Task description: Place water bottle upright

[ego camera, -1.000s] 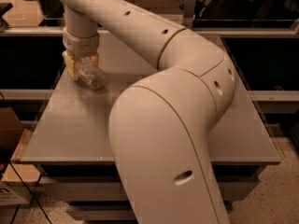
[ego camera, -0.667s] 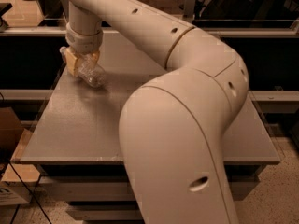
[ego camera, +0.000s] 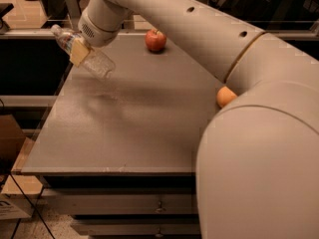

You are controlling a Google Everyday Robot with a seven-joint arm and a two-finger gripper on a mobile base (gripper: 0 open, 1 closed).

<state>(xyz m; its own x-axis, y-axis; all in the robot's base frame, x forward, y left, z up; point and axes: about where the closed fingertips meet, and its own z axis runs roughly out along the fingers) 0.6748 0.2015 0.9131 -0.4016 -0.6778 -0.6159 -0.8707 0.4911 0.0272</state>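
The water bottle (ego camera: 94, 61) is a small clear crinkled plastic bottle. It hangs tilted in the air above the far left part of the grey table (ego camera: 124, 128), its neck end pointing up and to the left past the table's left edge. My gripper (ego camera: 79, 50) is shut on the bottle near its middle, one tan finger pad (ego camera: 78, 51) showing across it. The arm comes in from the lower right and fills much of the view.
A red apple (ego camera: 155, 40) stands at the far edge of the table. An orange (ego camera: 225, 96) sits at the right, partly hidden by my arm. A cardboard box (ego camera: 10, 138) stands on the floor to the left.
The bottle was down at the table surface at the far left. It is now lifted off the table and held tilted in the air. The arm has swung and uncovered the apple.
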